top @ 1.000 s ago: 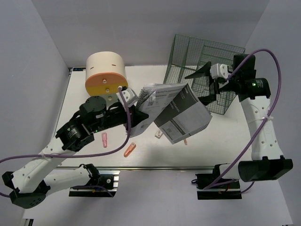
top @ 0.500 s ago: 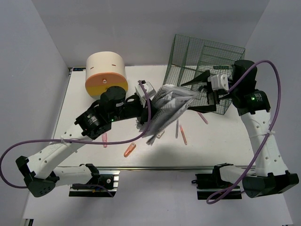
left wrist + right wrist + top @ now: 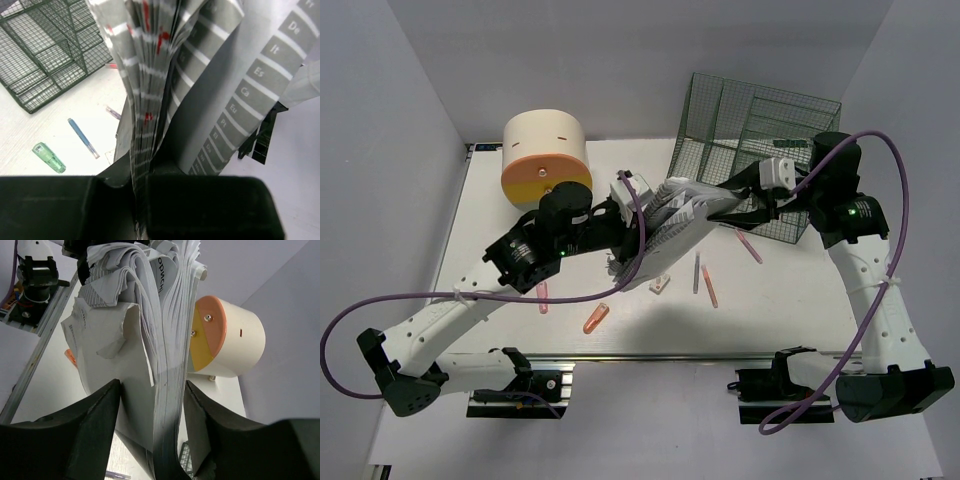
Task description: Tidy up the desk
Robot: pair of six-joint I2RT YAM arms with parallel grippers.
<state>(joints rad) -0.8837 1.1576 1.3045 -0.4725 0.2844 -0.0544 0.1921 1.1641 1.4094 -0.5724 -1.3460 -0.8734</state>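
Paperwork is what both arms are busy with: a thick grey-and-white booklet (image 3: 672, 222) hangs in the air above the middle of the bench (image 3: 800, 290), the white top that spreads under both arms from the near metal rail to the far wall. The left gripper (image 3: 142, 186) has its fingers (image 3: 205, 205) clenched on the booklet's lower edge, so the pages fan upward and splay loose. That is probably why the right gripper (image 3: 152, 407) is at the opposite edge. Its two dark fingers (image 3: 95, 427) stand on either side of the page stack, most likely to gather it flat. They bracket the paper closely, but I cannot tell whether they are pressing on it or only flanking it. The booklet is tilted toward the green wire rack (image 3: 750, 130) at the far right, just behind the right gripper, which looks like the sensible home for it. A cream-and-orange round drawer box (image 3: 545, 150) sits at the far left. Loose on the bench beneath the booklet lie a few pens (image 3: 703, 278), a pink pen (image 3: 748, 247) nearer the rack, and two small orange and pink caps (image 3: 595, 318) toward the near left. All are apart from one another and not yet sorted, so tidying looks early.
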